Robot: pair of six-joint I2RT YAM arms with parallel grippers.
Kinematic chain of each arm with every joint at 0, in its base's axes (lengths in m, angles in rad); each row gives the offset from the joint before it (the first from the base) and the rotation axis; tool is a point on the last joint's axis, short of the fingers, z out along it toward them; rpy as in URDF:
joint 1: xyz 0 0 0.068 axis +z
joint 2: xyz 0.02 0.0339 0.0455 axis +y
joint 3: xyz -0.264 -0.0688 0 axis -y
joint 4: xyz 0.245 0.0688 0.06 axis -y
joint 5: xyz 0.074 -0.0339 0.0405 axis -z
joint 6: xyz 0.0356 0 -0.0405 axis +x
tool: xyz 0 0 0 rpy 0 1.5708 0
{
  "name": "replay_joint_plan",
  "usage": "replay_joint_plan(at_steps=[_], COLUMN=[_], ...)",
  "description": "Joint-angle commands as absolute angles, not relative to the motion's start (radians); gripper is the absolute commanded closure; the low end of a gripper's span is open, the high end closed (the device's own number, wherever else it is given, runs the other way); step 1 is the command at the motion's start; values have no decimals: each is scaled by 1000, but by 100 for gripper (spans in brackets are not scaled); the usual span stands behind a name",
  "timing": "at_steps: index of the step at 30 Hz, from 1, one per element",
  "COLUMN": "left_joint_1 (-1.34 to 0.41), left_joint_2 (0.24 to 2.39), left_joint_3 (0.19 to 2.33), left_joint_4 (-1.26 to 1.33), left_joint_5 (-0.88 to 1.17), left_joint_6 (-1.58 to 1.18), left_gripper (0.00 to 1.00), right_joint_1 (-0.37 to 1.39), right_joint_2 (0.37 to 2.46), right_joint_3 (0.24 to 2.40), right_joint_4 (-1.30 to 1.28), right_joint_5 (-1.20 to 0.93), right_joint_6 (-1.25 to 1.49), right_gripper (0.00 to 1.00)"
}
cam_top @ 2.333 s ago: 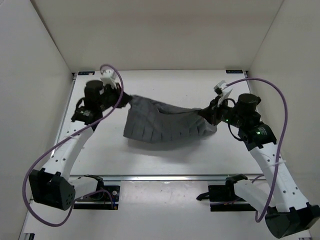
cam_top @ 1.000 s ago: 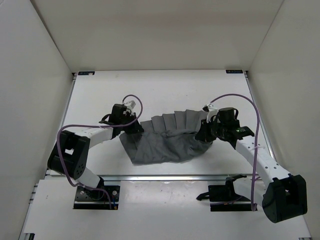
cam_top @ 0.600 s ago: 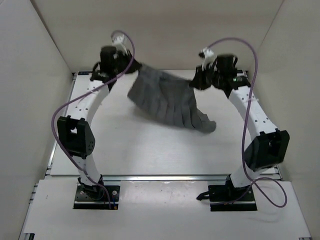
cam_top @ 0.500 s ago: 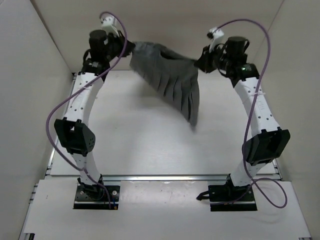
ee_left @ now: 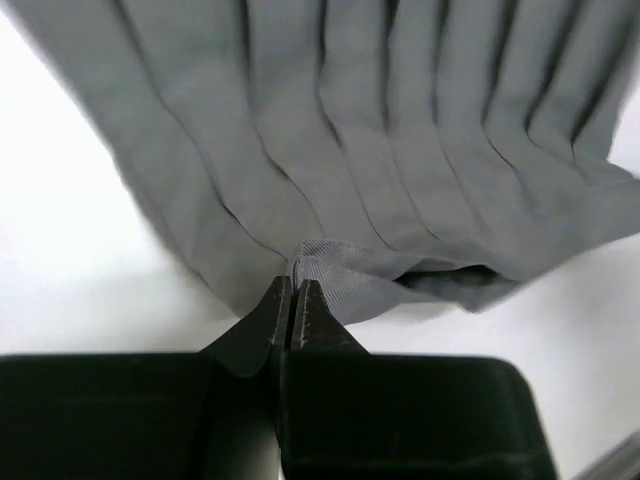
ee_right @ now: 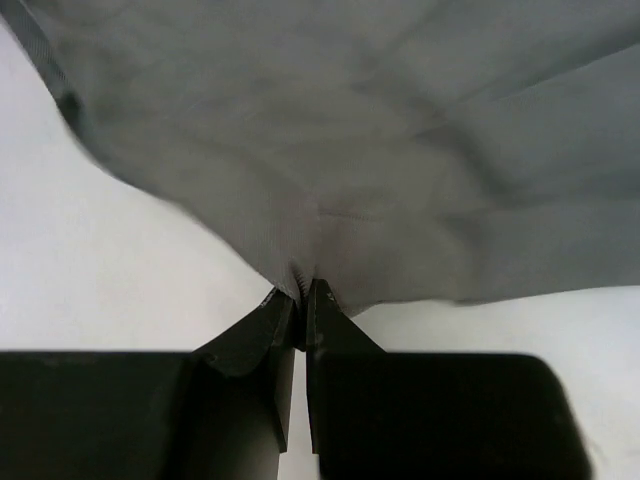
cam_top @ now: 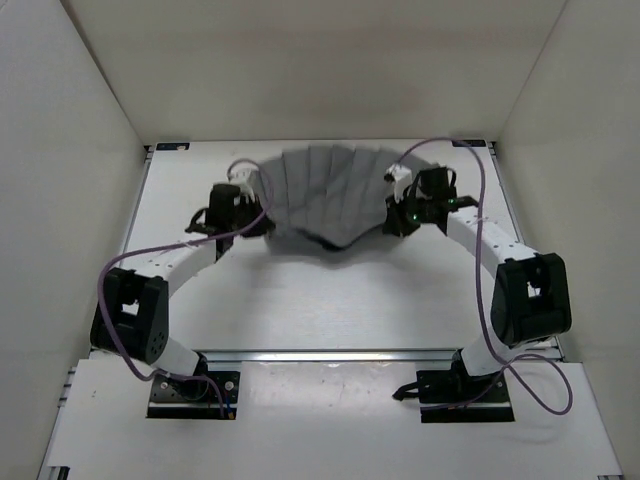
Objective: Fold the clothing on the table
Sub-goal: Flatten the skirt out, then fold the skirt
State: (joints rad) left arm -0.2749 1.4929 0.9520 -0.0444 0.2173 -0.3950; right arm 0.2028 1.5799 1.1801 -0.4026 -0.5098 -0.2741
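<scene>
Clothing (cam_top: 325, 195) fans over the far middle of the desk (cam_top: 300, 300) in the top view, long axis crosswise, left pincer (cam_top: 266, 228) and right pincer (cam_top: 392, 218) at its two near corners, equally close. Left wrist view: that pincer pinches a hem corner, pleats running away from it. Right wrist view: its pincer pinches cloth too, blur hiding which edge.

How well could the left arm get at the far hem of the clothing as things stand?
Probably not yet: the left gripper is shut on the near left corner of the clothing and must let go first. Otherwise nothing lies on the far hem.
</scene>
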Motion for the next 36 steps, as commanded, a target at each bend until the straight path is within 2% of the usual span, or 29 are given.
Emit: replay_joint_plan(at_steps=[1, 5, 9, 14, 18, 20, 26, 31, 36], left_joint_1=[-305, -370, -406, -413, -445, -436, -449, -483, -479], left_joint_2=[1391, 1364, 1295, 1088, 967, 933, 862, 760, 700], left_joint_3=[789, 683, 624, 483, 413, 382, 298, 258, 288], left_joint_4=[44, 35, 12, 18, 6, 9, 2, -47, -159], left_joint_5=[216, 235, 236, 172, 147, 159, 140, 121, 158], left_joint_6=[-469, -442, -440, -460, -483, -494, -535, -569, -557], left_gripper=[100, 100, 94, 95, 94, 90, 90, 100, 100], right_joint_1=[225, 224, 259, 382, 433, 449, 512, 520, 430], right_joint_2=[1430, 1301, 1208, 1088, 1025, 1020, 1022, 993, 942], right_joint_3=[1037, 804, 712, 595, 565, 545, 493, 494, 500], right_joint_4=[-260, -169, -195, -207, -229, -244, -284, -351, -391], right_joint_5=[-480, -482, -436, -362, -330, -333, -347, -415, -492], right_joint_6=[-261, -155, -83, -12, -5, -21, -31, -28, -37], right_gripper=[100, 100, 99, 100, 100, 100, 100, 100, 100])
